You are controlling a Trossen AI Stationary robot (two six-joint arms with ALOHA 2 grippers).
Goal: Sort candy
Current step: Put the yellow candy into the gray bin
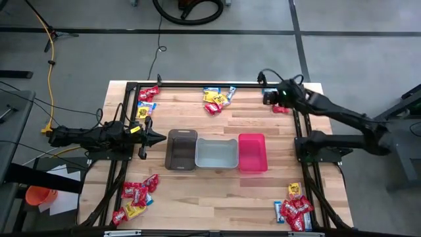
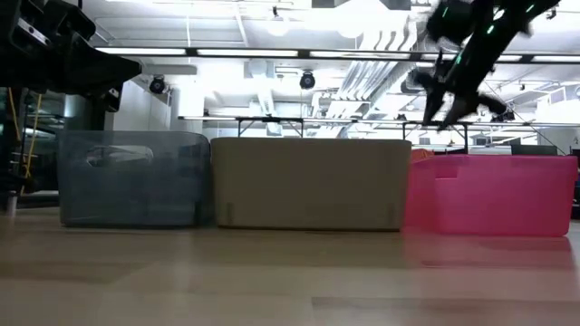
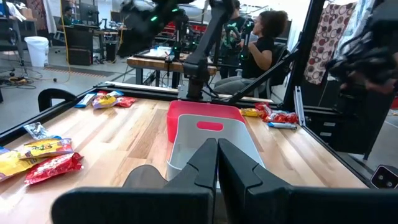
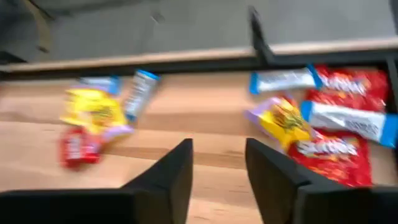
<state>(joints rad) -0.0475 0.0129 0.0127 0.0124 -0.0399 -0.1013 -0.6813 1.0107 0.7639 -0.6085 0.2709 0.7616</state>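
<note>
Candy lies in heaps on the wooden table: far left [image 1: 148, 95], far middle [image 1: 216, 100], far right [image 1: 283, 107], near left [image 1: 135, 196] and near right [image 1: 296, 207]. My right gripper [image 1: 265, 97] hangs open above the far edge, between the far middle and far right heaps. In its wrist view the open fingers [image 4: 217, 165] stand above bare wood, with yellow, red and blue sweets [image 4: 93, 115] on one side and more candy [image 4: 329, 124] on the other. My left gripper [image 1: 158, 138] waits shut, level, beside the brown bin [image 1: 182, 149].
Three bins stand in a row mid-table: brown, grey [image 1: 217, 153] and pink [image 1: 252, 153]. A dark metal frame [image 1: 197, 83] runs along the table's edges. In the left wrist view a person [image 3: 261, 43] sits beyond the table.
</note>
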